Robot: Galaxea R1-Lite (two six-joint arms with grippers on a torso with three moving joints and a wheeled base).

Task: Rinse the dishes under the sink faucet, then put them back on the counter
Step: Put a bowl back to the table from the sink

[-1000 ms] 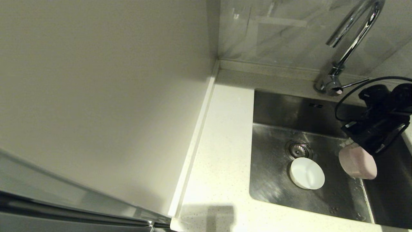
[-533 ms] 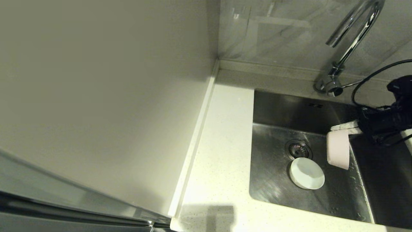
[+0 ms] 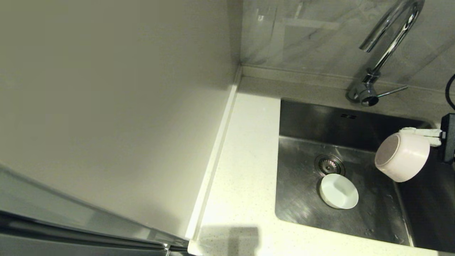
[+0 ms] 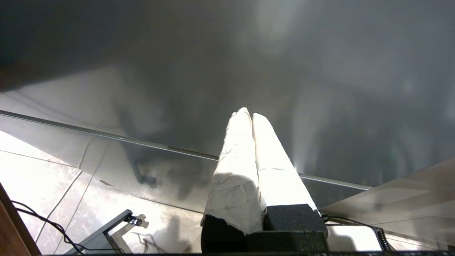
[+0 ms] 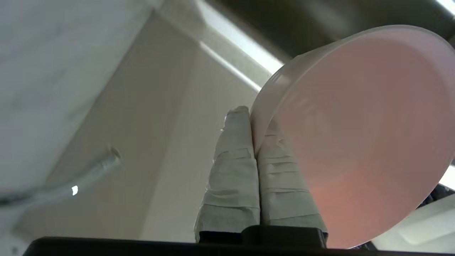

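Hanging tilted over the sink (image 3: pixel 302 149), pale pink bowl (image 3: pixel 403 157), rim pinched by right gripper (image 3: pixel 421 132); arm mostly cut off. Lying in basin, white bowl (image 3: pixel 338 191). Pressing together elsewhere, left gripper (image 4: pixel 251 115).

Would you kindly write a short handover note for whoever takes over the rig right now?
Right gripper: shut on the pink bowl's rim, holding it tipped on its side above the sink.
Left gripper: shut, empty, parked away from the counter.
White bowl: on the sink floor beside the drain.
Faucet: no water visible.
Left: set the pink bowl on the counter, then handle the white bowl.
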